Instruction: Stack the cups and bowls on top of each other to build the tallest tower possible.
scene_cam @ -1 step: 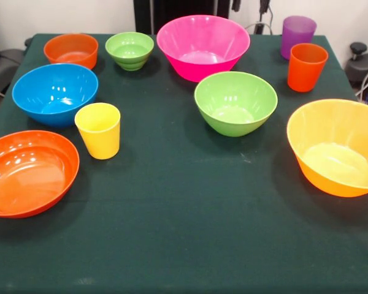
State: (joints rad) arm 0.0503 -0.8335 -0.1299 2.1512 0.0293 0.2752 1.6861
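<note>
No gripper to see anywhere; impossible to tell its opening, its hold, or how the cups and bowls lie relative to it.

Nothing stacked: all pieces separate and upright on the dark green table (190, 245), mouths up.

At the far side, from left to right: small red-orange bowl (71, 50), small ribbed green bowl (129, 50), large pink bowl (203, 47). Then at the far right corner the purple cup (297, 35), and just in front of it the orange cup (306, 67), overlapping in the picture; contact not clear.

In the middle, medium green bowl (235, 102), just in front of the pink bowl, slightly to the right.

On the left side, blue bowl (55, 94), in front of the red-orange bowl. Yellow cup (99, 130) just beside the blue bowl, at its near right. Shallow orange bowl (28, 173) at the near left, cut a little by the picture's edge, close to the yellow cup.

On the right side, large yellow-orange bowl (338, 147), partly cut by the right edge, close to the medium green bowl.
</note>
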